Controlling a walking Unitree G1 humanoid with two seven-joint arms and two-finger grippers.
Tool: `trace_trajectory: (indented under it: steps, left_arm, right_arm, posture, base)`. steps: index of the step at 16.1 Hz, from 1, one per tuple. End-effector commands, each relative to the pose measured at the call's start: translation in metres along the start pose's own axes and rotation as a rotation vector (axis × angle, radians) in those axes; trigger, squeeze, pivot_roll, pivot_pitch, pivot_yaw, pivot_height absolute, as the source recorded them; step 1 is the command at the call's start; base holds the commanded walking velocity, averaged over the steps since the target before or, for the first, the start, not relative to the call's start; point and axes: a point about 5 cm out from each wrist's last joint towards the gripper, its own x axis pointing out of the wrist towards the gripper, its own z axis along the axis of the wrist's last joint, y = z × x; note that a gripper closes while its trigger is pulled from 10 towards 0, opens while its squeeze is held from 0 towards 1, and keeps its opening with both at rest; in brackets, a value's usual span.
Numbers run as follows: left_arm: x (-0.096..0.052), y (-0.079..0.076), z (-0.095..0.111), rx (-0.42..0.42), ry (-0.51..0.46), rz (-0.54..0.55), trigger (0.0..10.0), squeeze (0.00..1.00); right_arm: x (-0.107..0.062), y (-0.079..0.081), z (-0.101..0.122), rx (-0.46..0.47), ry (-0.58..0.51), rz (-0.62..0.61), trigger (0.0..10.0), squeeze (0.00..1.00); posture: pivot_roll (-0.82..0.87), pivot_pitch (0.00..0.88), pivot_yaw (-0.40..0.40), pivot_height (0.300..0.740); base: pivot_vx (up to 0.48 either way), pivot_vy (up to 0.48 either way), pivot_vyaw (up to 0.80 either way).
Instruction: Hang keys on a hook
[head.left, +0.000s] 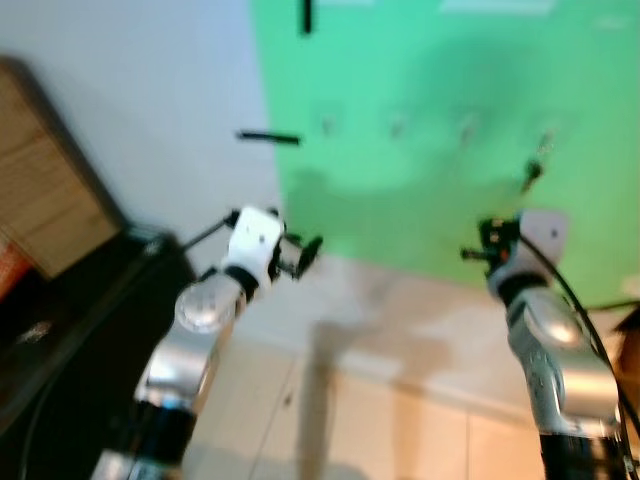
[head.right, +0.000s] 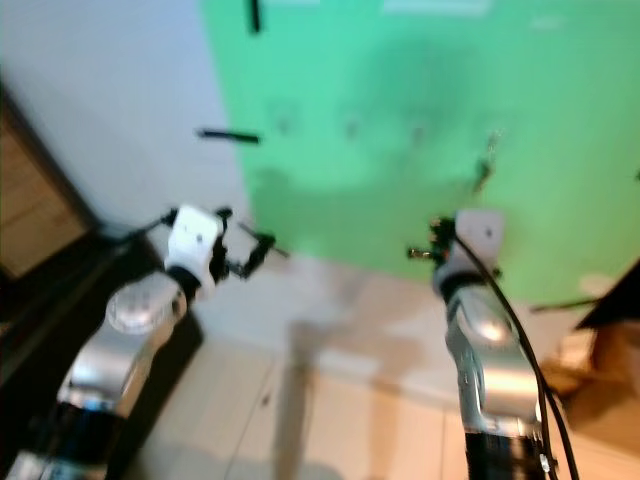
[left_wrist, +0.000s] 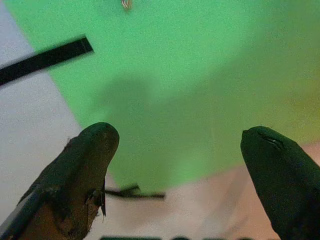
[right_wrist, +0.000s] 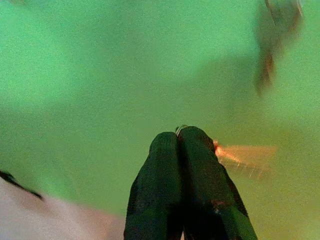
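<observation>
Wall: a big green sheet (head.left: 430, 120) covers most of the wall ahead, with plain pale wall to its left and a tan floor below. The head views are kinda blurry.

Hooks: a row of small hooks (head.left: 397, 127) runs across the green sheet, faint and soft in the blur.

Keys: a set of keys (head.left: 537, 165) dangles from the rightmost hook, up and a bit right of the right gripper. In the right wrist view the keys (right_wrist: 272, 45) are just a smeared dark shape against the green.

Right gripper: right gripper (right_wrist: 180, 137) is raised in front of the green sheet, just below the keys and apart from them. Its two black fingers are pressed tight together; a tiny bit of metal peeks out at the tips, too small to say what it is. There's also an orange blurry streak beside them that I can't identify.

Left gripper: left gripper (left_wrist: 177, 142) is held up near the sheet's left edge, fingers spread wide with nothing between them.

Tape: black tape strips (head.left: 268, 138) sit at the sheet's left edge and top.

Left side: a dark piece of furniture (head.left: 70, 310) stands by the pale wall.
</observation>
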Motion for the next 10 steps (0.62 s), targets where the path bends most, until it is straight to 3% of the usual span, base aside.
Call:
trace_trajectory:
  steps: [1, 5, 10]
  left_arm:
    - [-0.006, 0.010, -0.006, 0.007, 0.029, 0.025, 10.0, 0.00]
    - [-0.007, 0.009, -0.003, 0.027, 0.025, -0.013, 10.0, 0.00]
    - [-0.015, 0.007, 0.004, 0.029, -0.008, -0.122, 10.0, 0.00]
  right_arm:
    - [0.002, 0.017, 0.009, 0.015, -0.050, 0.107, 10.0, 0.00]
    - [0.002, 0.014, 0.024, 0.065, -0.118, 0.156, 10.0, 0.00]
    - [0.003, 0.018, 0.037, 0.089, -0.188, 0.258, 10.0, 0.00]
  posture:
    - [-0.10, 0.000, 0.100, 0.740]
    - [-0.09, 0.000, 0.096, 0.740]
    - [-0.08, 0.000, 0.084, 0.740]
  base:
    - [0.319, 0.000, 0.00]
    - [0.307, 0.000, 0.00]
    - [0.000, 0.000, 0.00]
